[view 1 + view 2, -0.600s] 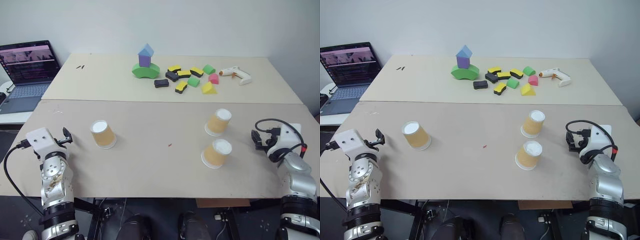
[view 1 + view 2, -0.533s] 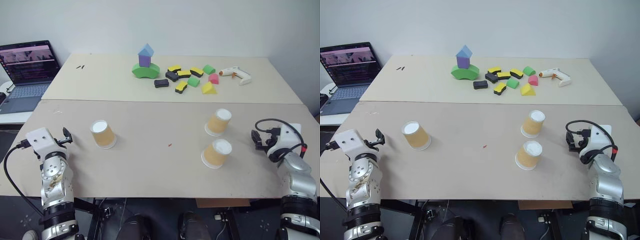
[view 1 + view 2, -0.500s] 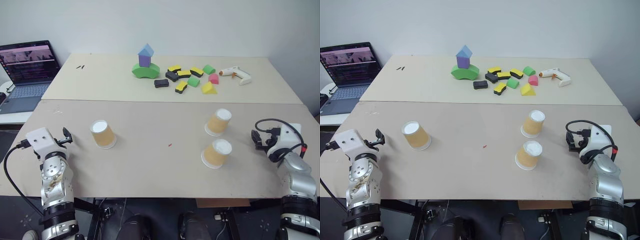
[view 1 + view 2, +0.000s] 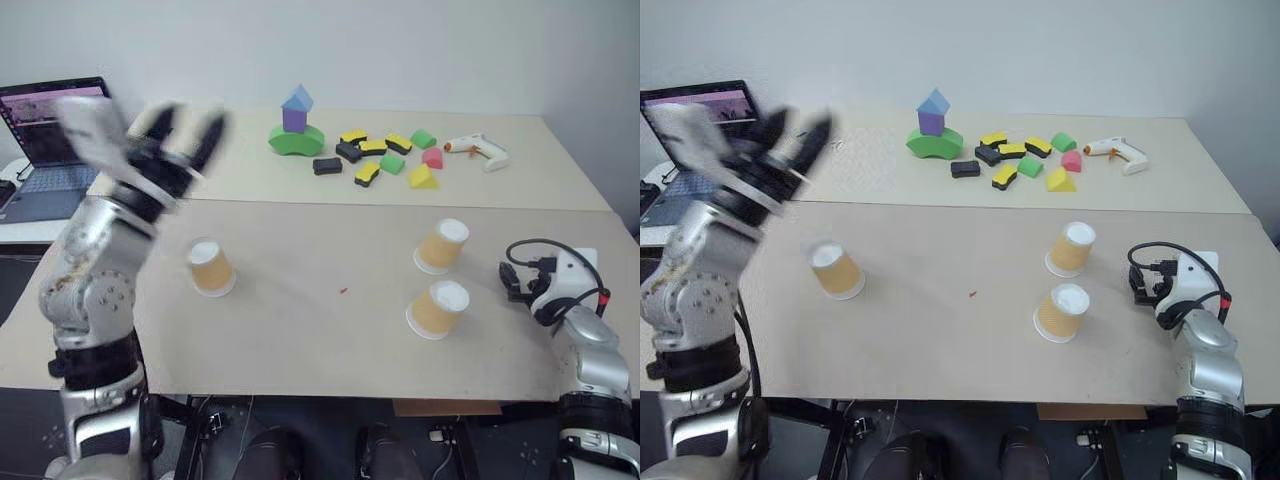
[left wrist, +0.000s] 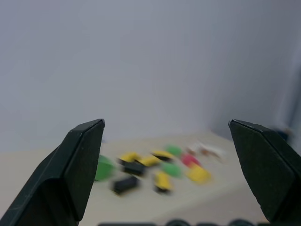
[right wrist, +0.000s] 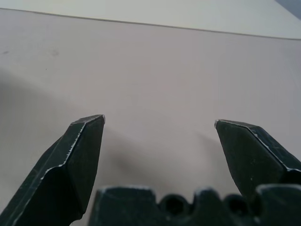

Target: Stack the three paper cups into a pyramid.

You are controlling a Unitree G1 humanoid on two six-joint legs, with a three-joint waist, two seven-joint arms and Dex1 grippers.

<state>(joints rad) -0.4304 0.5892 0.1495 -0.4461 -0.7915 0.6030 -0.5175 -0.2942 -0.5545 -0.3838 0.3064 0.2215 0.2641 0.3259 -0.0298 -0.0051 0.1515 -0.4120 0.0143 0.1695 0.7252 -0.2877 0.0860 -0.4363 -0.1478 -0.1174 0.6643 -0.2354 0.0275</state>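
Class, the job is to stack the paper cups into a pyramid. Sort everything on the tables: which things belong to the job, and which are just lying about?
Belong to the job:
left cup
far right cup
near right cup

Lying about:
block tower
loose foam blocks
glue gun
laptop

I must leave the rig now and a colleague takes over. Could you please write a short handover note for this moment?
Left gripper: open, empty, raised above the table's left side, beyond the left cup.
Right gripper: open, empty, low over bare table at the right edge.
Cups: all three upside down and apart; the left cup alone, the far right cup and near right cup close together.
Done: nothing stacked.
Left: put two cups side by side, set the third on top.
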